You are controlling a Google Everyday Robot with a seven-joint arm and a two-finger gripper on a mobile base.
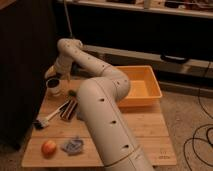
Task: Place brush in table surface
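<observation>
Camera view: a thick white robot arm [107, 120] is rising from the bottom edge, where its base is cut off. It is bending over a light wooden table surface [145, 132] and hiding the middle of it. The arm is folding back at the far left corner and ending in the gripper [52, 76], which is hanging just above a white cup [55, 88] with a dark inside. The gripper is showing only as a pale, blurred shape, so it is impossible to tell how wide it is set or whether it is holding anything. What the cup is holding is too dark to make out. The brush [54, 114] is lying flat on the table's left side, its white handle slanting toward the cup and its dark head pointing at the near left edge. It is just beside a dark red-brown block [70, 109]. An orange bin [150, 80] is sitting at the far right; the arm is covering its left corner, and the part of its inside that is showing is plain orange. Near the front left, an apple [48, 148] and a crumpled grey-blue object [73, 145] are resting side by side.
</observation>
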